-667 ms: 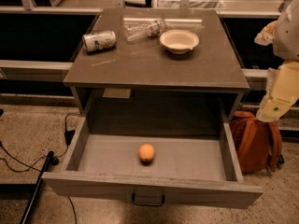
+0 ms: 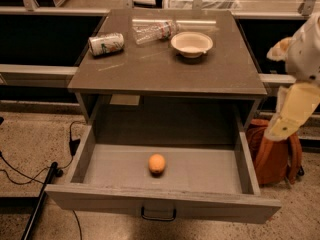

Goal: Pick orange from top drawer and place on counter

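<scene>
The orange (image 2: 157,163) lies alone on the floor of the open top drawer (image 2: 165,204), near its middle and slightly toward the front. The drawer is pulled far out and its dark pull handle (image 2: 158,215) faces me. The counter (image 2: 165,69) is the grey-brown top above it. My gripper (image 2: 286,118) hangs at the right edge of the view, beside the cabinet's right side, above and to the right of the drawer. It is well apart from the orange and holds nothing I can see.
On the counter lie a tipped drink can (image 2: 106,43), a clear plastic bottle on its side (image 2: 154,31) and a pale bowl (image 2: 191,43). An orange backpack (image 2: 272,154) stands on the floor right of the drawer. Cables (image 2: 30,174) trail on the floor at left.
</scene>
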Robot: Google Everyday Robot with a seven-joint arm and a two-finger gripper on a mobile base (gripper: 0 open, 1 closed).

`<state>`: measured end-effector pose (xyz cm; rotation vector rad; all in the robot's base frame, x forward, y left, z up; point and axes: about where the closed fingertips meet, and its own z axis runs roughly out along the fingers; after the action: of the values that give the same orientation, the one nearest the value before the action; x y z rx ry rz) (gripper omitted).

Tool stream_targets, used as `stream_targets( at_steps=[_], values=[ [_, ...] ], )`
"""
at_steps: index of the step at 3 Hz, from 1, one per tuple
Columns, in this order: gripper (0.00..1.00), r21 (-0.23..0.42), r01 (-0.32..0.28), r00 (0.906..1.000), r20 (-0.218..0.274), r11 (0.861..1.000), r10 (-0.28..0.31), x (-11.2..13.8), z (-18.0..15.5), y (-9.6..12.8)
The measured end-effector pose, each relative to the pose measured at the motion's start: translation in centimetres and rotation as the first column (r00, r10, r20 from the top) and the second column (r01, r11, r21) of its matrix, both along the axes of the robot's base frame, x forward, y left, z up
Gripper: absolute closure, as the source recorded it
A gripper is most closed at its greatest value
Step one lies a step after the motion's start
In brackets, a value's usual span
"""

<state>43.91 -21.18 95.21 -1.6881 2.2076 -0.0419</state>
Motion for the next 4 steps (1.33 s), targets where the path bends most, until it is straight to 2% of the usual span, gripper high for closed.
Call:
stream_targets(
  at_steps=[1, 2, 3, 4],
  values=[
    [0.00, 0.097, -0.043, 0.9991, 0.012, 0.994, 0.042, -1.2, -5.3, 2.2],
    [0.00, 0.104, -0.035, 0.9993, 0.017, 0.994, 0.033, -1.2, -8.1, 2.5],
    [0.00, 0.136, -0.073, 0.9972, 0.025, 0.988, 0.071, -1.1, -7.9, 3.4],
    [0.00, 0.292, -0.220, 0.9753, 0.051, 0.931, 0.215, 1.9, -11.9, 10.5]
  ],
)
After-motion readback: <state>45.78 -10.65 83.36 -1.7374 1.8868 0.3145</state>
